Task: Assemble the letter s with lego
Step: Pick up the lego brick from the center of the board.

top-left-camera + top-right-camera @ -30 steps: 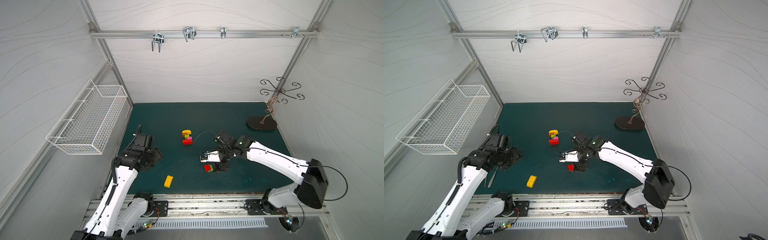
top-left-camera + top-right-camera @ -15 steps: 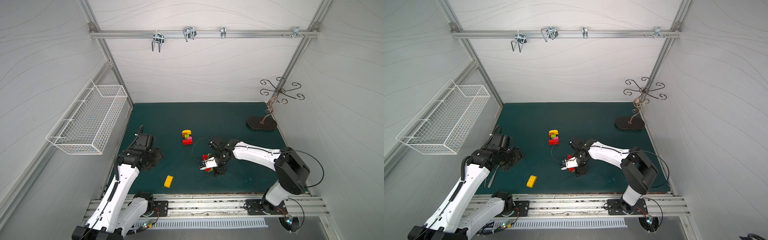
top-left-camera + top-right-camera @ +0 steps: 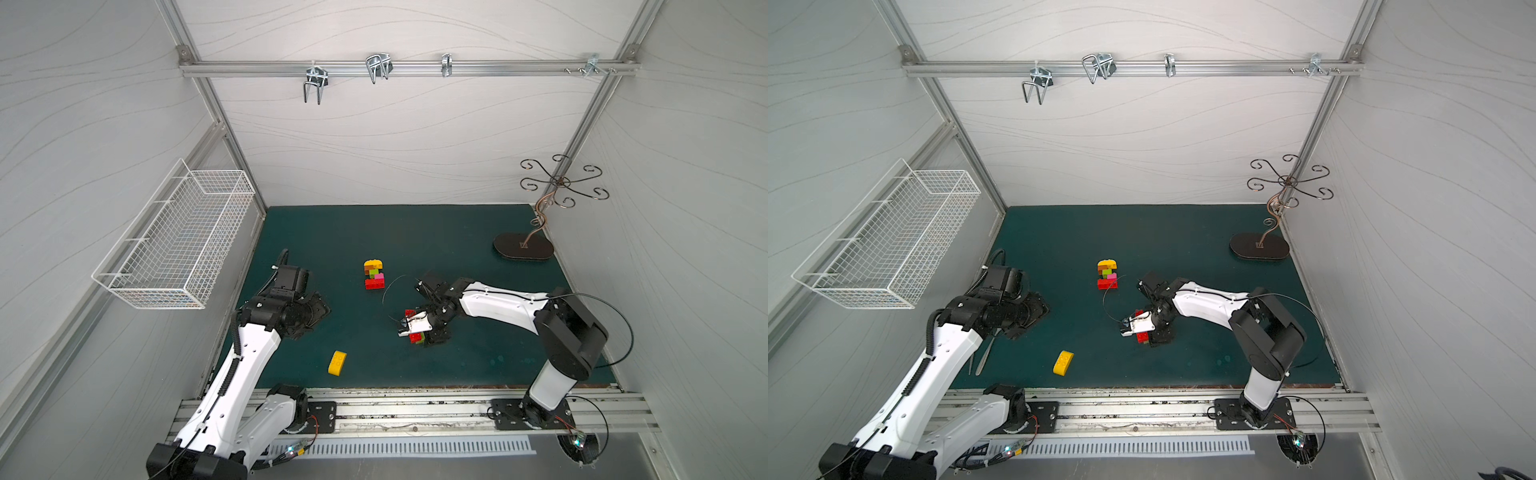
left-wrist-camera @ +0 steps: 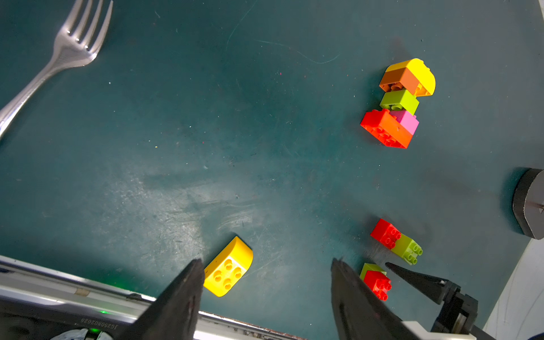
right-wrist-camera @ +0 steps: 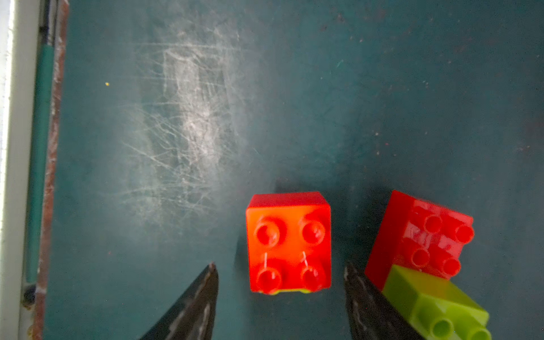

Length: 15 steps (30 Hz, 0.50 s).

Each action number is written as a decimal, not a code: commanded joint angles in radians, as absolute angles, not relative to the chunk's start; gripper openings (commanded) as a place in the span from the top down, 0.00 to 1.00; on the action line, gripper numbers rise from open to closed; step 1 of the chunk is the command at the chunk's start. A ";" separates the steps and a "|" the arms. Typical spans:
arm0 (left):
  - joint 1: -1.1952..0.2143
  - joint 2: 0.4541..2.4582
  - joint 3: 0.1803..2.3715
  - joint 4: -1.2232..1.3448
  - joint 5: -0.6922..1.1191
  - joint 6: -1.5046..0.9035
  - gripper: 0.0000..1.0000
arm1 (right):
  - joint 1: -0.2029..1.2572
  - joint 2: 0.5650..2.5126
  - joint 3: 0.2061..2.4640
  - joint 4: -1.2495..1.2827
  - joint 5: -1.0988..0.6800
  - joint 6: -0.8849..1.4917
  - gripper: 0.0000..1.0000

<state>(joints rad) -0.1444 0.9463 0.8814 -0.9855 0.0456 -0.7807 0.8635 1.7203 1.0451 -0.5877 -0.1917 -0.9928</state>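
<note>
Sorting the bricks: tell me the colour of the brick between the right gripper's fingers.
The brick is red, clearest in the right wrist view.

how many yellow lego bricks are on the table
2. One yellow brick tops the stacked bricks mid-table; a loose yellow brick lies near the front edge. No others show in any view.

We saw pale walls (image 3: 395,137) with faint wavy lines closing in a dark teal, scuffed worktop (image 3: 449,232). An aluminium bar (image 3: 498,68) with metal hooks (image 3: 316,83) ran across the back wall. A white wire basket (image 3: 178,245) hung on a side wall, and a scrolled metal stand (image 3: 523,246) stood in the far corner.
</note>
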 commanded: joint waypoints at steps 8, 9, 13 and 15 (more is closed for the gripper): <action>-0.140 0.954 0.879 -0.959 0.051 -0.774 0.29 | 0.867 1.767 1.052 -0.561 -0.187 -0.973 0.51; -0.140 0.954 0.878 -0.959 0.052 -0.772 0.29 | 0.867 1.768 1.052 -0.556 -0.185 -0.970 0.53; -0.140 0.953 0.878 -0.959 0.052 -0.772 0.29 | 0.868 1.764 1.044 -0.533 -0.177 -0.963 0.63; -0.140 0.951 0.877 -0.960 0.051 -0.772 0.29 | 0.870 1.757 1.040 -0.523 -0.173 -0.963 0.67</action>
<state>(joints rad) -0.1444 0.9524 0.8780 -0.9749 0.0460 -0.7803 0.8642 1.7554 1.0451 -0.5400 -0.1741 -0.9684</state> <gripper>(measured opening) 0.712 0.349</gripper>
